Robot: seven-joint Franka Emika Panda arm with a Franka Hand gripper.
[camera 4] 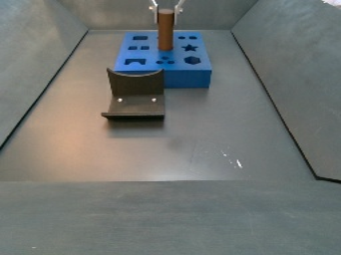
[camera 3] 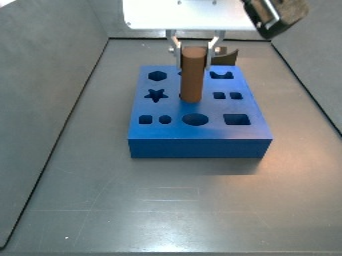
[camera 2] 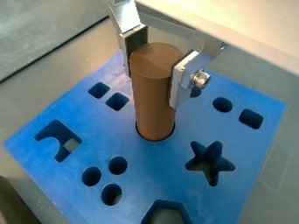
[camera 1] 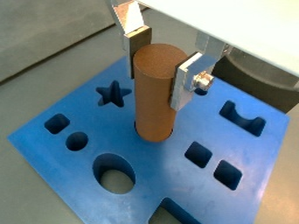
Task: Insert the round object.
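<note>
The round object, a brown wood-like peg (camera 1: pixel 153 101), stands upright with its foot in a round hole near the middle of the blue block (camera 1: pixel 268 149). It shows in both wrist views (camera 2: pixel 152 101) and both side views (camera 3: pixel 194 75) (camera 4: pixel 167 32). My gripper (camera 1: pixel 162 59) hangs above the block, its silver fingers (camera 1: pixel 187 77) on either side of the peg's top, shut on it. The gripper also shows in a wrist view (camera 2: pixel 158 59) and in both side views (camera 3: pixel 194 48) (camera 4: pixel 166 10).
The blue block (camera 3: pixel 201 140) (camera 4: pixel 200 75) has several other cut-outs, among them a star (camera 2: pixel 208 159) and a large round hole (camera 1: pixel 114 172). The dark fixture (camera 4: pixel 134 95) stands on the floor in front of the block. Grey walls enclose the floor.
</note>
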